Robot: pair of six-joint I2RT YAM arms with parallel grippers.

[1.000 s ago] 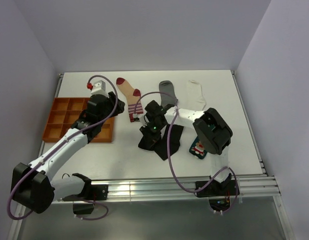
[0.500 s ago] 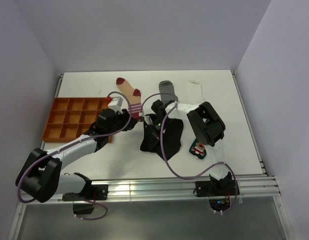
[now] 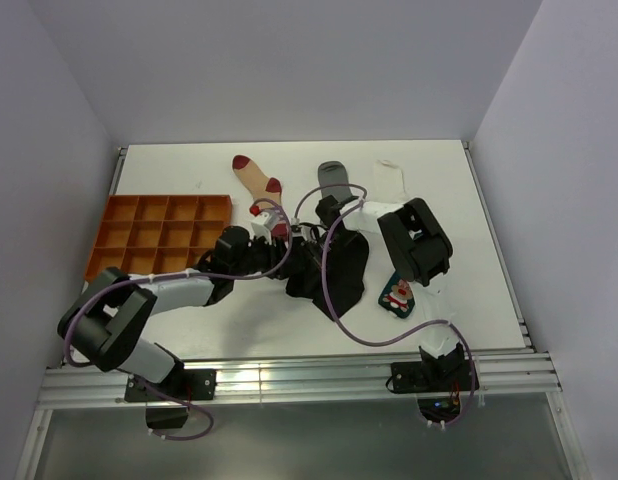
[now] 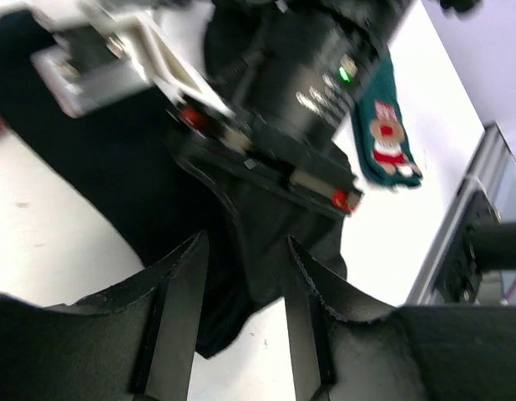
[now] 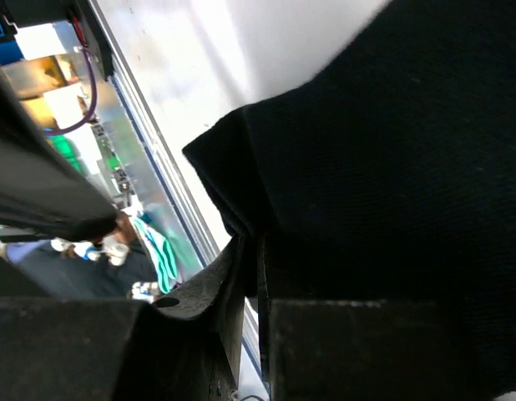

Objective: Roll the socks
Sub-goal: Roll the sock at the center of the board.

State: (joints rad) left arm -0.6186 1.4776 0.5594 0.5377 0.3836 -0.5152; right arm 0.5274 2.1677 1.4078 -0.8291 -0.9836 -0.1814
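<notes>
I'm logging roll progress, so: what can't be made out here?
Black socks, top view: left arm and right arm cover them; one or two, rolled or flat, cannot tell.
White sock, top view: right arm hides its lower part.
Left wrist view: motion blur; whether the left fingers touch fabric is unclear.
Right wrist view: dark fabric fills it, no shape readable.

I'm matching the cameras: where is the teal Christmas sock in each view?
Top: teal sock, right of centre.
Left wrist: teal sock at upper right.
Right wrist: cannot tell.
Shared landmark: the black sock, in all three.
</notes>
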